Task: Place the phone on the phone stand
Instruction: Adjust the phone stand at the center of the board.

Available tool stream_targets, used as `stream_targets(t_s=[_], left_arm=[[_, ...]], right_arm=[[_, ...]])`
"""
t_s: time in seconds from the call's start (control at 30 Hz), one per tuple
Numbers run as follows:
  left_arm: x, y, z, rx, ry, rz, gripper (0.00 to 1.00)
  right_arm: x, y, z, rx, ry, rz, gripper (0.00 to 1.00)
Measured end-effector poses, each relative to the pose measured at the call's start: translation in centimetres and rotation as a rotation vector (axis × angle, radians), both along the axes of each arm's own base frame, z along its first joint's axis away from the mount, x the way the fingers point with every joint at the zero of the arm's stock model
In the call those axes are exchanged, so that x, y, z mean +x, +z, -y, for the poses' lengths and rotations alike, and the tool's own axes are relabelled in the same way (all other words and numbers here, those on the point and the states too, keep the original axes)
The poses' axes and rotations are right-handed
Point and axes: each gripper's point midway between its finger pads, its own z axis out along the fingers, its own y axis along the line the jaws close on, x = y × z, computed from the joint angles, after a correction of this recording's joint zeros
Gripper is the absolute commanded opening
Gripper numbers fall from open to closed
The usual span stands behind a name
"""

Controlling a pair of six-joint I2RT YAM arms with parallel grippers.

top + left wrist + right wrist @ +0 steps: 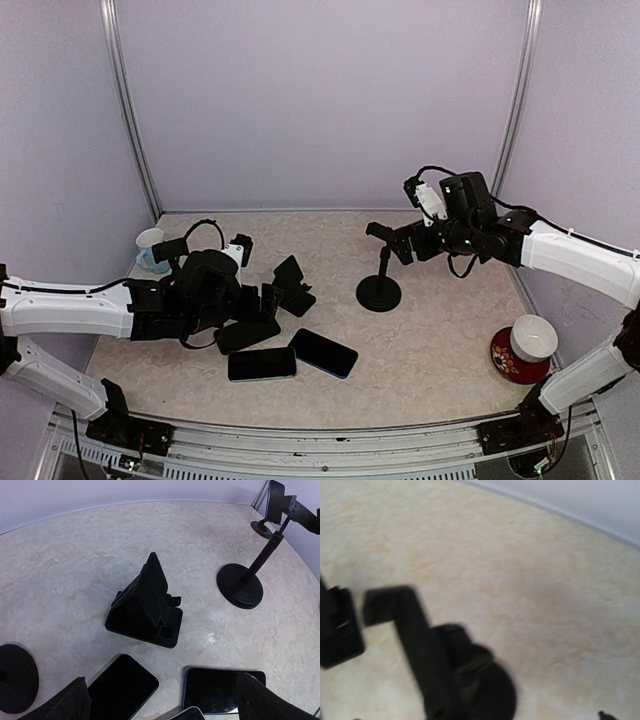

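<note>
The left gripper hung with its fingers spread wide and nothing between them, low over the phones at the bottom of the left wrist view. One phone lay flat by the left finger and a second phone by the right one, neither touched. Beyond them, mid-frame, the folding phone stand stood empty on the worktop. Right of centre in the top view, the right gripper also stood apart and empty, close to the head of a pole stand; whether it touched that head could not be told. The step in hand looked like the reach for a phone, with no grasp yet. The next move would call for lowering the left gripper across one phone's edges, closing on it, then tilting it onto the stand's ledge.
</note>
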Motion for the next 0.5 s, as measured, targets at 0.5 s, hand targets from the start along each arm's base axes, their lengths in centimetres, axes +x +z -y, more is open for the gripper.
stream_targets(t_s=[0.5], left_arm=[[-1.1, -2.0, -1.7, 0.033, 0.013, -0.012, 0.99]], right_arm=[[1.9, -0.3, 2.9, -0.094, -0.175, 0.059, 1.00]])
